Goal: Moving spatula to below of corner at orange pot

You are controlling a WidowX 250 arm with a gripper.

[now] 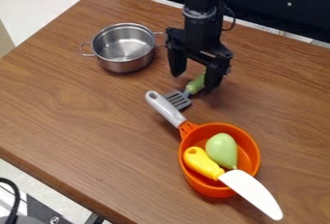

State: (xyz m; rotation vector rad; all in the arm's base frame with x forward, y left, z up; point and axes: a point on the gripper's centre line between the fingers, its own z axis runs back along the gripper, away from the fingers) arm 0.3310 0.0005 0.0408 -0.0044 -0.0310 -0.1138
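See spatula [178, 99] on desk [84, 117], near orange pot [193, 177], up toward the top of the view from its bowl. Slotted grey head pointing down-left, right up by pot's grey handle; can't tell if touching. Green grip running up-right, in under arm [203, 32], top end partly hidden.

Got arm hanging down from top edge, right of steel pot [122, 49]. Jaws spread with a wide gap, down low around spatula's green grip; not pinching it. Grip close to right-hand side of gap in view, well clear of left-hand side. Can't tell about contact on the right.

Also see in orange pot: pear-shaped green toy [222, 149] and, beside it, knife [253, 192] with yellow handle inside, white blade out over rim toward lower right. Steel pot upright, two side handles, upper left on desk. Behind desk, see black panel [277, 6] along top edge.
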